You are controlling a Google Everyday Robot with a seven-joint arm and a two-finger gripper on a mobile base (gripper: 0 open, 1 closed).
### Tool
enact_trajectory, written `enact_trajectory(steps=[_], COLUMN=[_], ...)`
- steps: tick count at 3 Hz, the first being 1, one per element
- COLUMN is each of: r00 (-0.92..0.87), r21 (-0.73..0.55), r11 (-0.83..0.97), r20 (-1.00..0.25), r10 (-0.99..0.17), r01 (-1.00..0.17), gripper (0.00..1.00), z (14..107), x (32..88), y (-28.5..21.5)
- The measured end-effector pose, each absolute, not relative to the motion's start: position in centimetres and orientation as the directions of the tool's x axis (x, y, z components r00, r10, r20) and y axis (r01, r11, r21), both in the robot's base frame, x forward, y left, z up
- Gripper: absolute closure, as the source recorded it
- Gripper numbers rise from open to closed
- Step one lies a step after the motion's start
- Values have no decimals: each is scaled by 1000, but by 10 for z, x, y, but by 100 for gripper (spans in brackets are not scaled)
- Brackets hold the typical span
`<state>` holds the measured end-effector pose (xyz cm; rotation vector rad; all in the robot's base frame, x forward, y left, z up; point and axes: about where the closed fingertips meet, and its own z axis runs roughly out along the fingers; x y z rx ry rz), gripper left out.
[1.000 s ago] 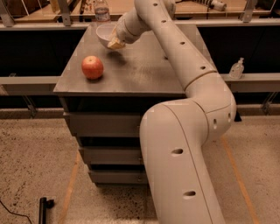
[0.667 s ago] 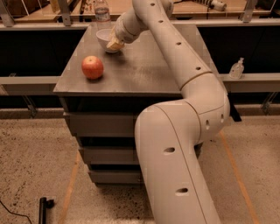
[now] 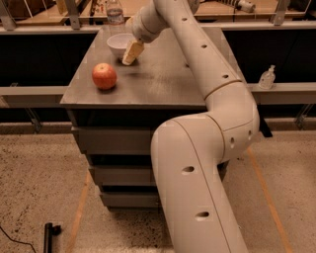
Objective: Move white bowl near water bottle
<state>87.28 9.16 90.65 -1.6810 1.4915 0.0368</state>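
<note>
White bowl [image 3: 118,43] upright on far left part of grey metal worktop [image 3: 163,84]. Water bottle [image 3: 114,11] stands at far edge, just beyond bowl, small gap between them. Pincer [image 3: 132,52] low at bowl's right rim, tip angled down toward worktop; touching bowl or just beside it, cannot tell; pincer stands wide open. Cream arm [image 3: 207,64] reaches in from near right. Red apple [image 3: 104,76] nearer on left, apart from bowl. Small clear pump bottle [image 3: 267,78] on ledge at right, off worktop.
</note>
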Motion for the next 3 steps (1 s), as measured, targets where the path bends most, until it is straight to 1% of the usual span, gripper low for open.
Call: enact_trajectory(steps=[1, 2, 3], r00=[283, 250, 247], r21=[-621, -621, -622], r11=[216, 351, 351], r20=[-603, -674, -672], r10=[-746, -695, -699], r01=[-754, -701, -700], gripper=[0, 0, 0], z=[992, 1058, 1056], x=[866, 846, 846], y=[58, -10, -14])
